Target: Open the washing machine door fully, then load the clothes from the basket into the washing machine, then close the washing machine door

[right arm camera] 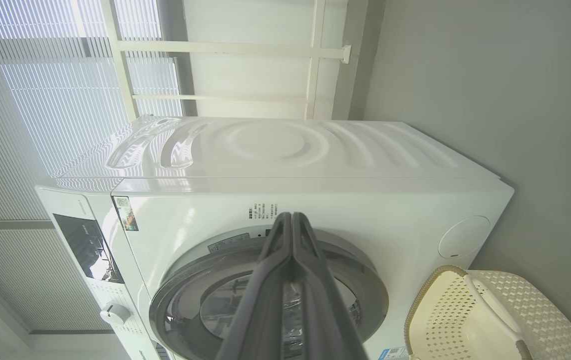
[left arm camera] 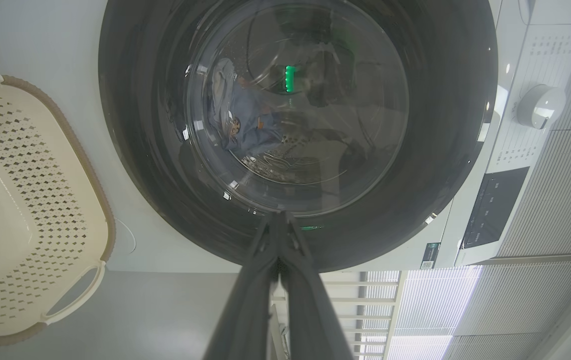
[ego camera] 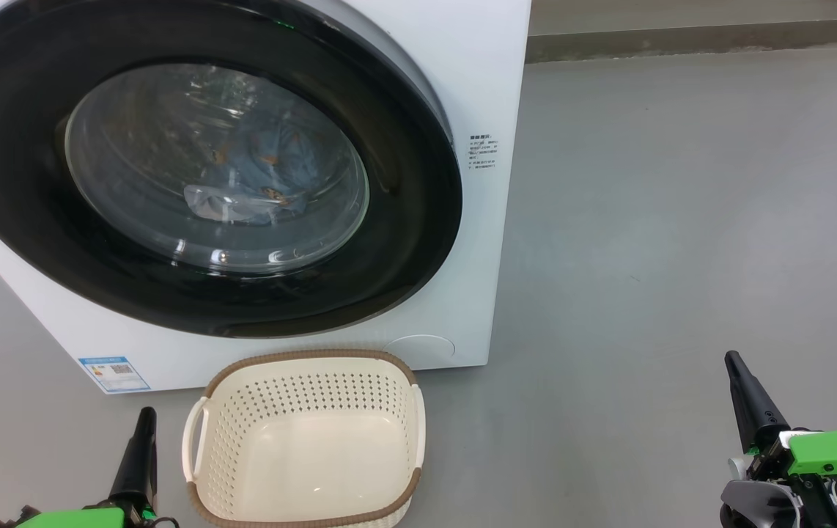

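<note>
door (ego camera: 418, 242) closed, clothes (ego camera: 264, 176) behind its glass | basket (ego camera: 308, 358) on floor (ego camera: 646, 220), at washer (ego camera: 481, 73) front's foot | left gripper (ego camera: 146, 416) pinched together beside basket | right gripper (ego camera: 734, 361) pinched together, well apart

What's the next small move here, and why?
Probably just park both arms: the job looks done. The washing machine door sits shut, the clothes lie behind its glass, and the basket is empty. The left gripper and right gripper are shut, holding nothing, clear of the door. Whether the latch caught, I cannot tell.
</note>
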